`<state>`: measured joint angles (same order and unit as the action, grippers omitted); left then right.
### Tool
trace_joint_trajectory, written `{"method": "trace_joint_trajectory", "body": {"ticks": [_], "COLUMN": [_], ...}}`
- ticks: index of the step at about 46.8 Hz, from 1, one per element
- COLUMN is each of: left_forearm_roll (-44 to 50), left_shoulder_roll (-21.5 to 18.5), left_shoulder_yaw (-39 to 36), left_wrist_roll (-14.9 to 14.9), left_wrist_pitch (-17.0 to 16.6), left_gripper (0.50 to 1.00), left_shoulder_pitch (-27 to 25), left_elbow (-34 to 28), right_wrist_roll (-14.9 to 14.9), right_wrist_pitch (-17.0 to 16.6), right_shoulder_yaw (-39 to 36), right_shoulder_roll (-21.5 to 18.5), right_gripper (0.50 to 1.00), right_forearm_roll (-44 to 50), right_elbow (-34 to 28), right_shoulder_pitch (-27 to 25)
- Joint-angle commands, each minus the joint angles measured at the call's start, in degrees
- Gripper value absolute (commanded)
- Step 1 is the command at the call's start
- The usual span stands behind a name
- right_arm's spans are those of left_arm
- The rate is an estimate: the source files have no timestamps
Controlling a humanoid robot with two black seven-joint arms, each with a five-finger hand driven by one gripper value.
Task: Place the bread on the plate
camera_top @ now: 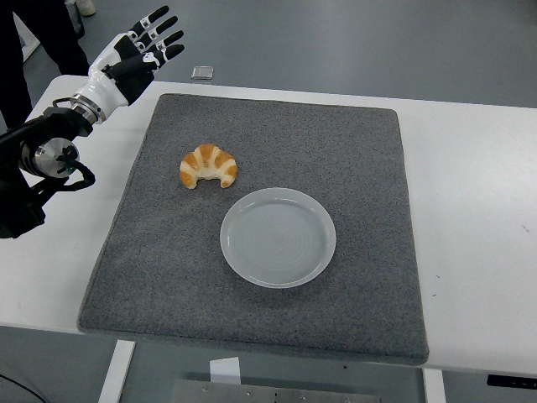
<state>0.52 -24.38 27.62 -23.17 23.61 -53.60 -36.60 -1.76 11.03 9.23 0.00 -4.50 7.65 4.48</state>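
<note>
Still apart: bread and plate

Bread (208,167) lies on the grey mat (352,151), just beside the far-left rim of the empty plate (278,238), not touching it. Left robot hand (136,52) hovers over the table's (478,185) far-left corner, fingers spread, holding nothing, well apart from the bread.
</note>
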Motion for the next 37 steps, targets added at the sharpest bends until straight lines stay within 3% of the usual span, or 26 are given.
{"method": "trace_joint_trajectory", "body": {"ticks": [1, 6, 12, 20, 26, 37], "left_forearm_roll": [0.10, 0.10, 0.01, 0.01, -0.17, -6.31], "left_shoulder_roll": [-0.32, -2.69, -5.59, -10.95, -15.34, -19.57], "left_shoulder_yaw": [-0.02, -0.72, -1.51, -5.02, -11.87, -28.48], "left_wrist_roll": [0.14, 0.49, 1.54, 5.50, 5.67, 5.59], "left_wrist_pitch": [-0.14, -1.28, -5.85, -10.33, -13.41, -18.77], "left_gripper": [0.990, 0.990, 0.990, 0.988, 0.986, 0.986], "left_shoulder_pitch": [-1.24, -3.79, -6.34, -11.00, -16.00, -27.52], "left_elbow": [-1.10, -3.73, -8.30, -16.38, -22.45, -31.06], "right_wrist_roll": [0.00, 0.00, 0.00, 0.00, 0.00, 0.00], "right_wrist_pitch": [0.05, 0.05, -0.04, -0.04, -0.04, -0.04], "right_shoulder_yaw": [0.00, 0.00, 0.00, 0.00, 0.00, 0.00], "right_shoulder_roll": [0.00, 0.00, 0.00, 0.00, 0.00, 0.00], "right_gripper": [0.952, 0.952, 0.952, 0.952, 0.952, 0.952], "right_forearm_roll": [0.01, 0.01, 0.01, 0.01, 0.01, 0.01], "right_elbow": [0.00, 0.00, 0.00, 0.00, 0.00, -0.09], "right_shoulder_pitch": [0.00, 0.00, 0.00, 0.00, 0.00, 0.00]}}
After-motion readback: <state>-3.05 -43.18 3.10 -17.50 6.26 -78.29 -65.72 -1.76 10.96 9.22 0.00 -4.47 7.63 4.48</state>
